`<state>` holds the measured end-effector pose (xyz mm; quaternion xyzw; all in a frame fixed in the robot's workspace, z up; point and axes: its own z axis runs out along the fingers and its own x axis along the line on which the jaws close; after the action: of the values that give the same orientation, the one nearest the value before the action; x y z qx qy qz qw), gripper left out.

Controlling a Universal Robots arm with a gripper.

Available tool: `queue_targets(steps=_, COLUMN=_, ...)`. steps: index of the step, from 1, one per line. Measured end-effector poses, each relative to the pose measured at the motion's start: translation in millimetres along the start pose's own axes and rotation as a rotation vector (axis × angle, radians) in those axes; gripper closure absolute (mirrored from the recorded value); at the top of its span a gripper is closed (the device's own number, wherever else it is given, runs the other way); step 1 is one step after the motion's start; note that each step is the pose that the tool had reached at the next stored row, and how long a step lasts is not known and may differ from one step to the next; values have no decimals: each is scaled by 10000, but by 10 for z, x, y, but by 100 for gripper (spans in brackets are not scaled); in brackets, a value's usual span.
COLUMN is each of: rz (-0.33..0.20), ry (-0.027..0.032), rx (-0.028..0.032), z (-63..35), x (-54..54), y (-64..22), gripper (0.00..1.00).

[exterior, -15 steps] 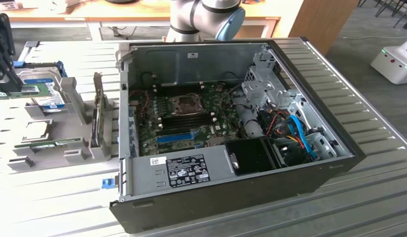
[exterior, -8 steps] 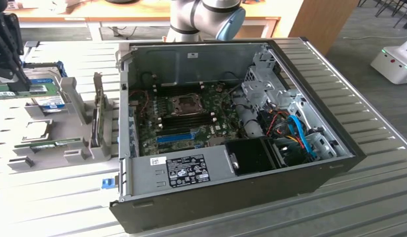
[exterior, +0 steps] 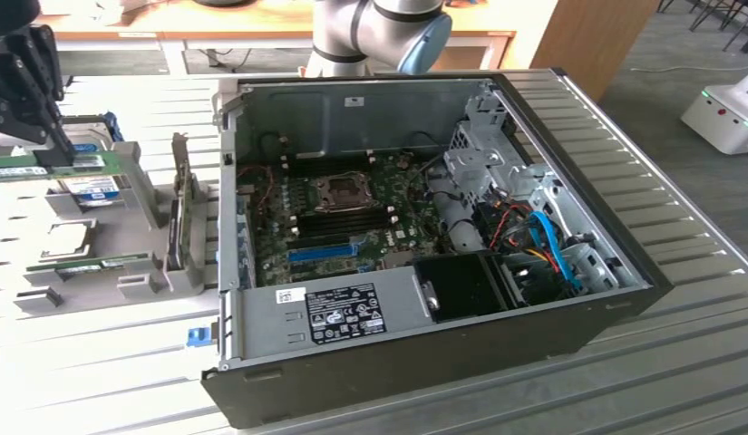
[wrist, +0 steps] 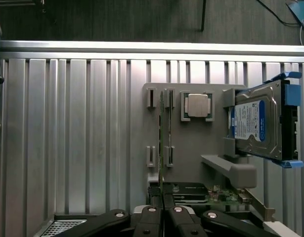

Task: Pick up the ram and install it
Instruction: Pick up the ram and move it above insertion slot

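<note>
- In the exterior view, you have the black gripper [exterior: 62, 156] at the exterior view's left. It is clenched on the long, thin green circuit-board ram [exterior: 23, 169], which lies level across its fingertips.
- The ram hangs over the grey plastic holder [exterior: 138, 204], just beside the silver hard drive with a blue label [exterior: 93, 190]. You cannot tell whether it touches the holder.
- A second green stick [exterior: 90, 265] sits in the holder, nearer the camera.
- The open black computer case [exterior: 410, 372] lies on the ribbed metal table [exterior: 688, 272], well apart from the ram. Its green motherboard [exterior: 349, 213] and long blue slot [exterior: 319, 252] are exposed.
- In the wrist view, your gripper [wrist: 161, 212] pinches the ram [wrist: 161, 133], seen edge-on, between closed fingers.
- The ram runs over the holder [wrist: 191, 148], between its small slotted brackets and near the square silver processor chip [wrist: 197, 105]. The hard drive [wrist: 255, 123] stands on edge further off.
</note>
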<state>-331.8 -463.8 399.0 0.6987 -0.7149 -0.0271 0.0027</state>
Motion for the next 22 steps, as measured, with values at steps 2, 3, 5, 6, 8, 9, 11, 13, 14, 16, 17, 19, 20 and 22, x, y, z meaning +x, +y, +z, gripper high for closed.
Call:
queue_targets(steps=2, rz=0, ry=0, rx=0, z=-2, x=-1, y=-35, gripper=88)
queue_targets(steps=3, rz=0, ry=-1, rx=0, z=-2, x=-1, y=-56, gripper=88)
queue_targets(steps=5, rz=-1, ry=-1, rx=-1, z=-4, x=-2, y=-91, gripper=88)
queue_targets(steps=6, rz=0, ry=-1, rx=0, z=-5, x=-2, y=-110, gripper=88)
queue_targets(steps=8, rz=-1, ry=-1, rx=-1, z=-6, x=-3, y=-150, gripper=88)
queue_targets(steps=9, rz=0, ry=0, rx=-1, z=-7, x=-4, y=-169, gripper=88)
queue_targets(steps=11, rz=0, ry=0, rx=0, z=-8, x=-5, y=-210, gripper=88)
queue_targets(steps=13, rz=0, ry=-1, rx=-1, z=-10, x=-6, y=-249, gripper=88)
queue_targets(steps=14, rz=0, ry=-1, rx=0, z=-10, x=-7, y=-267, gripper=88)
queue_targets(steps=16, rz=-1, ry=0, rx=-1, z=-12, x=-7, y=-302, gripper=88)
queue_targets(steps=17, rz=-1, ry=-1, rx=0, z=-12, x=-8, y=-319, gripper=88)
queue_targets(steps=19, rz=-1, ry=0, rx=-1, z=-14, x=-9, y=-354, gripper=88)
queue_targets(steps=20, rz=-1, ry=-1, rx=0, z=-15, x=-9, y=-374, gripper=88)
queue_targets(steps=22, rz=0, ry=0, rx=-1, z=-16, x=-10, y=-415, gripper=88)
